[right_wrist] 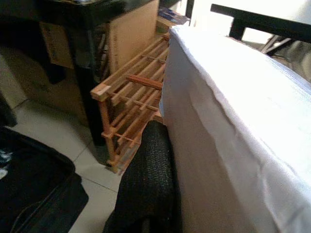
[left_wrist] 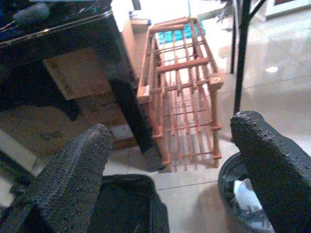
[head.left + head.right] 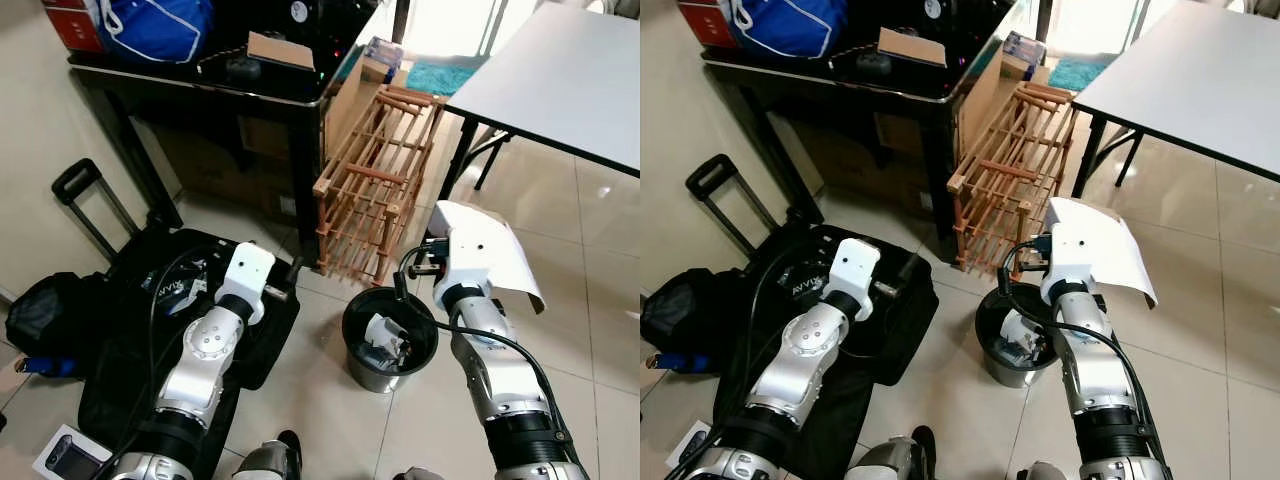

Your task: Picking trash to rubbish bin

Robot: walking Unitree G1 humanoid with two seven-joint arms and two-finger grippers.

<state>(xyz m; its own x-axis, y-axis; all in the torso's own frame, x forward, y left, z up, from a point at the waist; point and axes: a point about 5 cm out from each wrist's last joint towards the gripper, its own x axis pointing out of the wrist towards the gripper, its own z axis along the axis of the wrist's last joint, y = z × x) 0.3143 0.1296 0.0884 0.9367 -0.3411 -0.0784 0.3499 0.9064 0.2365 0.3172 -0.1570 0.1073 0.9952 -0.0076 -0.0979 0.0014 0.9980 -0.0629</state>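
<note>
Tiled floor (image 3: 320, 400); right gripper (image 1: 160, 160) clamps white paper (image 3: 500, 255) above bin (image 3: 389, 340); left gripper (image 2: 170, 160) spread.

White lettering on black suitcase (image 3: 855, 330) at robot's 10 o'clock, partly hidden by left arm; reads roughly "AVVA", uncertain. No other text legible.

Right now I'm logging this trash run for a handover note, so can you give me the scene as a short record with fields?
Right gripper: holds a white sheet of paper, raised above and just beside the bin
Left gripper: fingers open, nothing held, over the black suitcase
Rubbish bin: round, black, on the tiled floor, crumpled white trash already inside
Wooden rack: just behind the bin, standing beside the black desk
White table: to the robot's right
Task state: paper not yet dropped in
</note>
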